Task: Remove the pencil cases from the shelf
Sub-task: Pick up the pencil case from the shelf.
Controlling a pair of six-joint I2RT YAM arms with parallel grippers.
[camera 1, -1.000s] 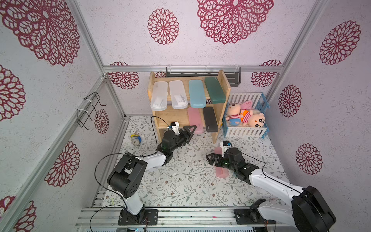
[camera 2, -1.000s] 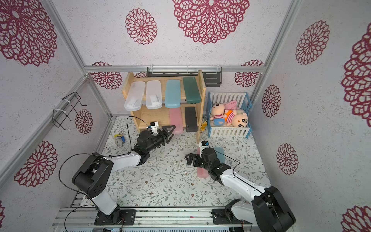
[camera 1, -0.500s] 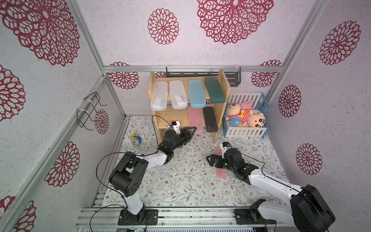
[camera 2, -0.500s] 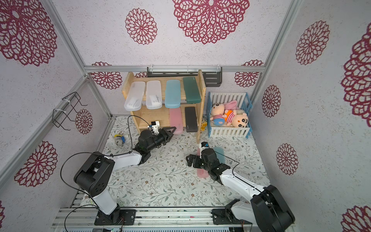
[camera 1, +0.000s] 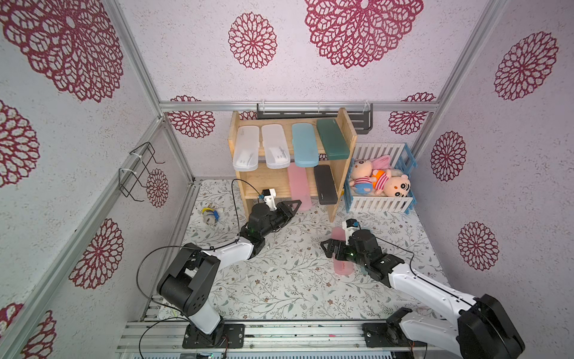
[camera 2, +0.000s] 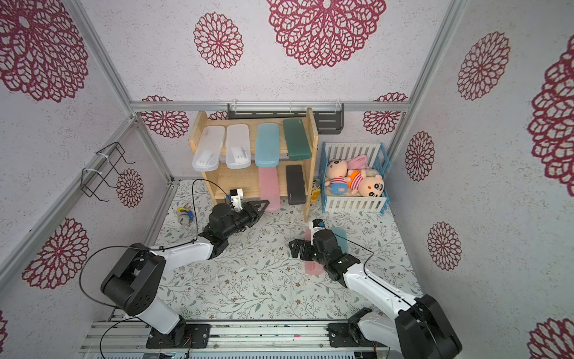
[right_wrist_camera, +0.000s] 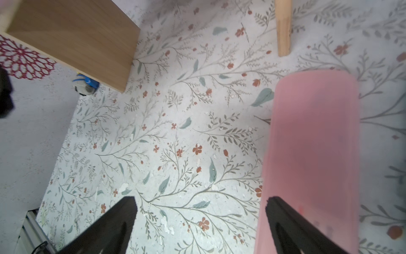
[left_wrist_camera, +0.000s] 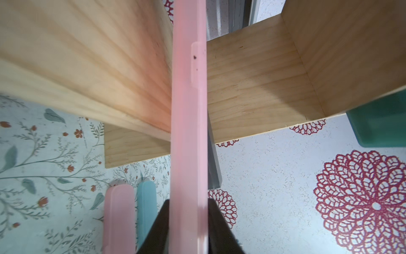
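Pink pencil case (left_wrist_camera: 189,110): lies lengthwise on the lower tier of the shelf (camera 1: 267,181), with its near end overhanging the shelf's front edge; the left wrist view shows it edge-on, seam and clasp tab facing the camera. Left gripper (left_wrist_camera: 189,204) is clamped on that overhanging end; as far as the wrist view shows, one finger is on the lid face and one on the base face.

Judgement: thin moulded plastic, so stiff and light; the faces look smooth, so slipping is the risk, not crushing; a pinch across lid and base also keeps the clasp shut; the hold is at the very end, so the long body may lever downward if drawn out fast; draw it straight out along the tier, clear of the black case (camera 1: 324,185) just beside it on the same tier.

Upper tier of the shelf: two frosted white cases (camera 1: 247,149), a light blue case (camera 1: 304,144) and a dark green case (camera 1: 330,140), all overhanging the front edge; the same end hold should suit them.

In front of the shelf, on the floral mat (camera 1: 279,279): second pink case (camera 1: 341,269) and second light blue case (camera 2: 340,236), side by side. Right gripper (right_wrist_camera: 197,204) hangs there with fingers wide apart, holding nothing; one finger overlaps the second pink case in its wrist view; whether it touches cannot be told.
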